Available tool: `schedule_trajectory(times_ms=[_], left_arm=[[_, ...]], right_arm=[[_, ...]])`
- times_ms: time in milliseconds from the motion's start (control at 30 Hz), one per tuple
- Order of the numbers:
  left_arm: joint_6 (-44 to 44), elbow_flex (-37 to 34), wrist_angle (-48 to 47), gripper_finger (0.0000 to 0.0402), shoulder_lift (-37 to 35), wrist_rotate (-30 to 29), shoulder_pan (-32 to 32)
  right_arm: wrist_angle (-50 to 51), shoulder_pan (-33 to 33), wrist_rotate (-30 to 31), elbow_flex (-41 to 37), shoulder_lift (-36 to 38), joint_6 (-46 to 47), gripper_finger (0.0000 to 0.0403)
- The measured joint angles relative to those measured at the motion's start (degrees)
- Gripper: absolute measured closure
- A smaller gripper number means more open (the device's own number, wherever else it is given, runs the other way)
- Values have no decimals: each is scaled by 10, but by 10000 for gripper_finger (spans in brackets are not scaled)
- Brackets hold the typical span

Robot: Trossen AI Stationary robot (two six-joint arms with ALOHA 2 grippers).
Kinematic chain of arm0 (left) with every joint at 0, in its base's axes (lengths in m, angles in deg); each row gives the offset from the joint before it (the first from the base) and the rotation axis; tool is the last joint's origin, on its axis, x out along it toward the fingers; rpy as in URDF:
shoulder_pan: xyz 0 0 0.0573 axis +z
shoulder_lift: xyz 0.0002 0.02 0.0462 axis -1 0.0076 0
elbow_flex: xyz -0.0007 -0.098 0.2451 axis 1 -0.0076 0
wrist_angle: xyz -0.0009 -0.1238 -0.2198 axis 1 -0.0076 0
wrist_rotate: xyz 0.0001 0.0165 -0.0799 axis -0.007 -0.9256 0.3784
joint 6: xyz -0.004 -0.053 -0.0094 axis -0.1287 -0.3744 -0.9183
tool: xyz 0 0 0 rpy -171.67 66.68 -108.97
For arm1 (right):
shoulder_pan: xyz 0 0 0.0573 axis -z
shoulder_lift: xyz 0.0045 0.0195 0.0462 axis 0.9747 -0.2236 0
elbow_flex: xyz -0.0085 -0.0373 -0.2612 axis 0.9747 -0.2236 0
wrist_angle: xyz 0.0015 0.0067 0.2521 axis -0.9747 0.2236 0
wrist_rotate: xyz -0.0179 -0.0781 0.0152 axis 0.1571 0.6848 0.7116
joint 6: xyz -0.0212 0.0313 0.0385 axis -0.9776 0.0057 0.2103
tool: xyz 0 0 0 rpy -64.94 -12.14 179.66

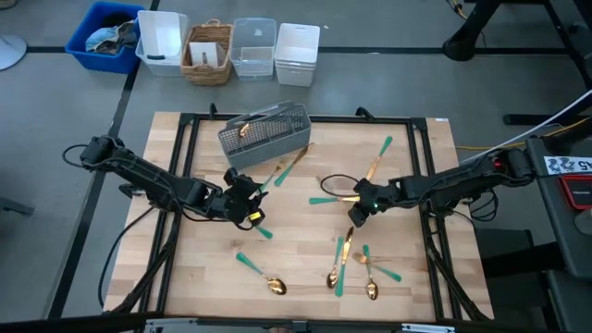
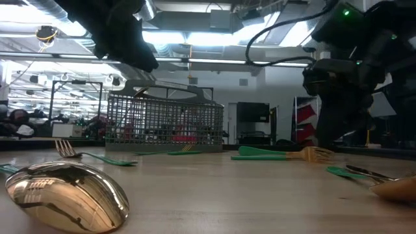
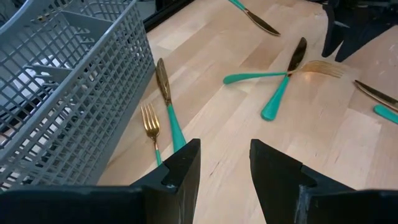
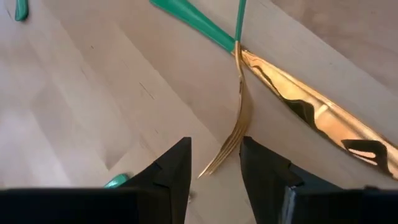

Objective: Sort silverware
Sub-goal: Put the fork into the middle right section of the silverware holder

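The left gripper sits left of centre in the high view, just below the grey caddy. Its fingers stand apart and hold nothing. A fork and a knife lie on the table ahead of it, beside the caddy wall.

The right gripper sits right of centre in the high view. Its fingers stand apart, with the tines of a second fork between the tips; whether the fingers touch it cannot be told. That fork crosses a second knife.

The remaining silverware lies scattered on the table: one piece at upper right of the board, a spoon at lower left, and a cluster at lower centre. The caddy stands at upper centre of the board.
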Motion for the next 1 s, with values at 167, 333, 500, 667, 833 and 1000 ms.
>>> schedule_trajectory(times_ms=[167, 333, 500, 667, 833, 1000], left_arm=[[0, 0, 0, 273, 0, 0, 0], [0, 0, 0, 273, 0, 0, 0], [0, 0, 0, 273, 0, 0, 0], [0, 0, -1, 273, 0, 0, 0], [0, 0, -1, 273, 0, 0, 0], [0, 0, -2, 273, 0, 0, 0]], right_arm=[[-1, -32, 35, 0, -3, 30, 267], [-3, -54, 50, 0, -31, 60, 267], [-8, -59, 71, 0, -72, 73, 267], [-26, -58, 86, 0, -90, 72, 267], [-33, -58, 94, 0, -93, 71, 281], [-32, -57, 101, 0, -94, 71, 343]])
